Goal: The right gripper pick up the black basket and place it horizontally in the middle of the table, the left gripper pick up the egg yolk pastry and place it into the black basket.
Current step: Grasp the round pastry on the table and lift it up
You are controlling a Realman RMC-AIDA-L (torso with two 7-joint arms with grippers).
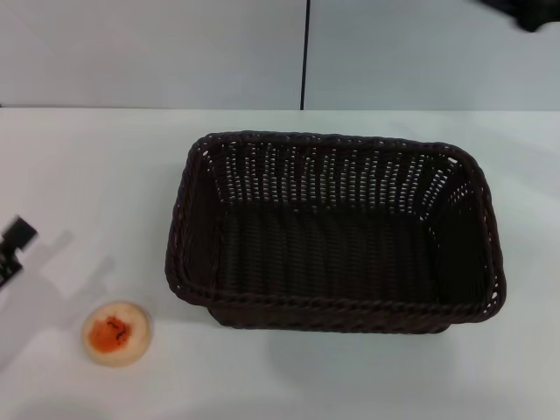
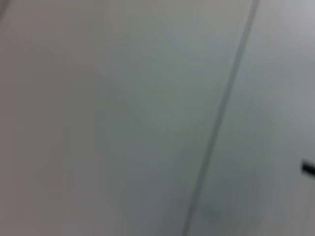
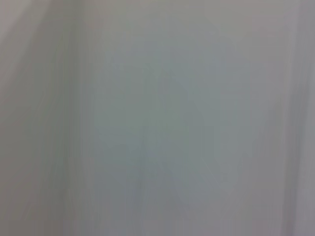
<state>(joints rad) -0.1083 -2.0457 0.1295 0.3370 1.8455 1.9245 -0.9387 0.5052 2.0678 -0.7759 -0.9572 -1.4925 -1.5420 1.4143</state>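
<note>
Your black basket (image 1: 332,232) sits flat, long side across, mid table (image 1: 87,157). Egg yolk pastry (image 1: 116,332) is on the table, front-left, apart from it. Left gripper (image 1: 13,245) is at the left edge, near the pastry; can't tell its fingers. Right gripper (image 1: 529,10) is far back right; same.

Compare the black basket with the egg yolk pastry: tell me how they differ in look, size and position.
The black basket is dark, woven and rectangular; the egg yolk pastry is pale, round, with an orange-red centre. The basket is by far the bigger; the pastry is small. The basket sits mid-table with nothing in it; the pastry lies apart, off its near left corner. Both rest on the white table, neither held.
</note>
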